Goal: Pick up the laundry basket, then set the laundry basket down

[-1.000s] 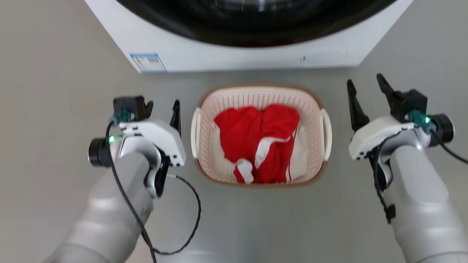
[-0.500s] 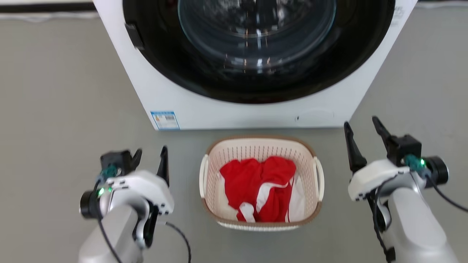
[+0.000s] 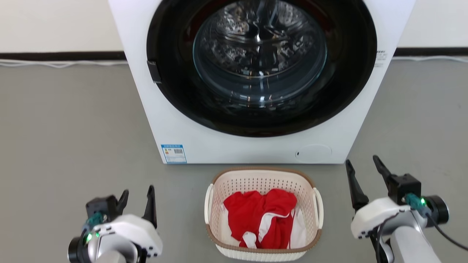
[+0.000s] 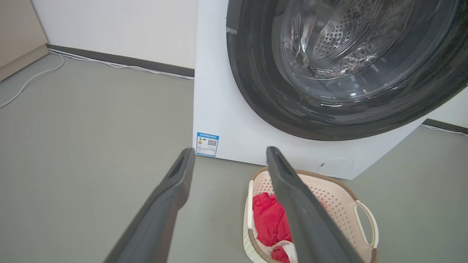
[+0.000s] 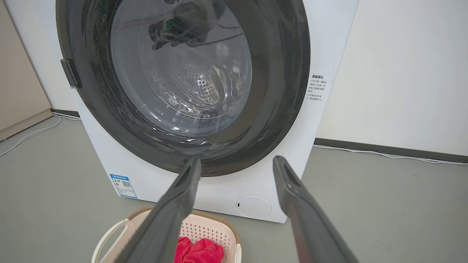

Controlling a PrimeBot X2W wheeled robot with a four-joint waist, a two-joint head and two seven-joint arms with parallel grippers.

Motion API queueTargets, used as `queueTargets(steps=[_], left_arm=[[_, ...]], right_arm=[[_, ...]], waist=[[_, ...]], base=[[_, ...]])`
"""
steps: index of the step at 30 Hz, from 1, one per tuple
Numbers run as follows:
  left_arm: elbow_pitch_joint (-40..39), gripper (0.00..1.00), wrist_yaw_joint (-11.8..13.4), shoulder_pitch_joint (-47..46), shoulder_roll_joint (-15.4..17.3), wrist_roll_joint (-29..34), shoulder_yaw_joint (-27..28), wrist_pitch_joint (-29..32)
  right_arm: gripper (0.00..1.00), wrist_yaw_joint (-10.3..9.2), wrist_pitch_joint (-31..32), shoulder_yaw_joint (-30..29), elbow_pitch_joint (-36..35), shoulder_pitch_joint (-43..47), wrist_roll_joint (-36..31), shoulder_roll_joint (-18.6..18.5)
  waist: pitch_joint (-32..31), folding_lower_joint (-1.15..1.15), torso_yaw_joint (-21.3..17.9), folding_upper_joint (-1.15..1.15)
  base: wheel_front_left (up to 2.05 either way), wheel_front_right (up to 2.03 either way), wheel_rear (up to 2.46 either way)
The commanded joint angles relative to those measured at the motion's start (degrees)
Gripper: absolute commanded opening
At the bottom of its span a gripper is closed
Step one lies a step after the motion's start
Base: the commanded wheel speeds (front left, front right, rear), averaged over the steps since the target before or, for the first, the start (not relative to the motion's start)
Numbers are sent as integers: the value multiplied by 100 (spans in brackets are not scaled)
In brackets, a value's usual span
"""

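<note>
Tilted up since a second ago, the head view now shows the laundry basket (image 3: 261, 170) on the floor (image 3: 73, 128) before the washing machine (image 3: 204, 138), its handled ends facing the wide-spread left gripper (image 3: 138, 190) and right gripper (image 3: 361, 159), the right seemingly nearer.

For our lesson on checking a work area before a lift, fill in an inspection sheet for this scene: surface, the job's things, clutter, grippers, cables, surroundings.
Surface: grey floor, smooth.
Job's things: laundry basket stands on the floor in front of the washing machine, holding red and white clothes; both side handles free.
Clutter: nothing seen.
Grippers: left gripper and right gripper both open, holding nothing, one on each side of the basket, apart from it.
Cables: white cable runs along the foot of the wall; black cable at the right wrist.
Surroundings: white washing machine with a round glass door, pale wall behind it.
</note>
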Motion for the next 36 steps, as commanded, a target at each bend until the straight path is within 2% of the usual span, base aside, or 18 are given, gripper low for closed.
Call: queueTargets(steps=[1, 20, 36], left_arm=[[-177, 100, -6, -54, 153, 80, 229, -60], [-1301, 100, 96, 1161, 138, 373, 916, -60], [-1888, 100, 173, 1729, -10, 523, 1363, -60]], right_arm=[[100, 35, -61, 140, -189, -9, 45, 1], [100, 35, -61, 174, -841, 836, 153, 40], [100, 35, -61, 49, -1003, 1200, 229, 57]], waist=[[-78, 0, 5, 0], [-363, 0, -91, 0], [-519, 0, -93, 0]], base=[[0, 0, 0], [0, 0, 0], [0, 0, 0]])
